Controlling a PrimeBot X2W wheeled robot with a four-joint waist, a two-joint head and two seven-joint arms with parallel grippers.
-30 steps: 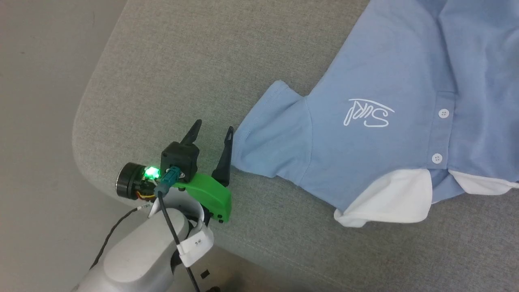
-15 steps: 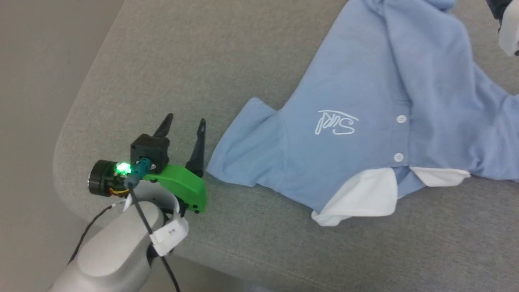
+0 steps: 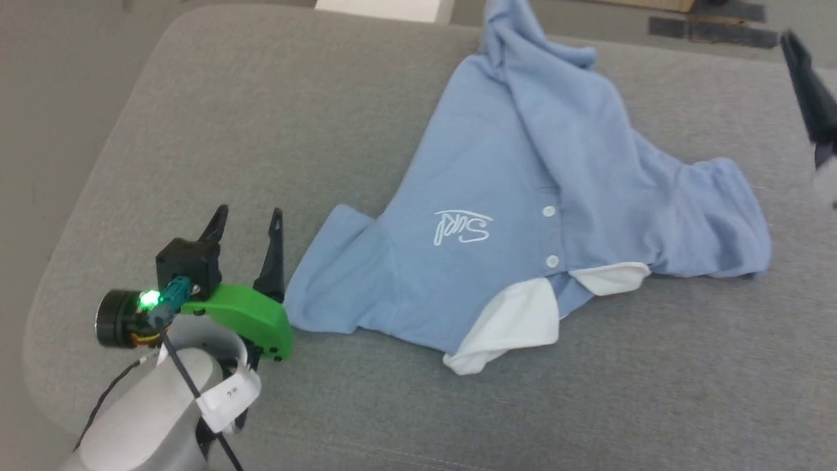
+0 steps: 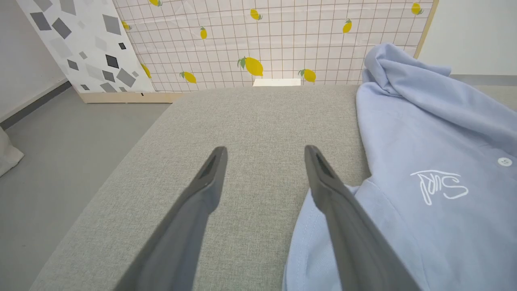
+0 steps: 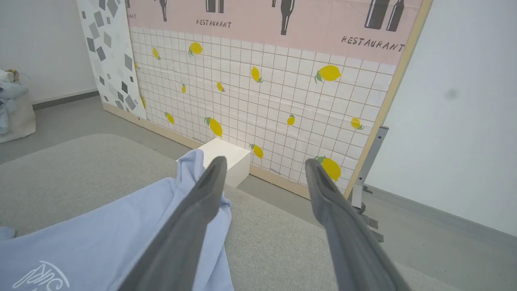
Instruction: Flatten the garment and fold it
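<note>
Lying crumpled, the garment point(image 3: 510, 196) has a sleeve point(image 3: 333, 275) just beside the left jaws, at their 3 o'clock; right jaws off at its 2 o'clock; both pairs apart, empty.

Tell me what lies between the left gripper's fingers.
Bare grey cushion, in the left wrist view; the garment's sleeve lies by one finger of the left gripper.

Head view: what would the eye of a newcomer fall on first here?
First, the light blue polo shirt lies rumpled across the grey cushion, its collar toward the robot and a white logo on its chest. Next comes the left gripper with its bright green mount, jaws open, right beside a sleeve.
</note>
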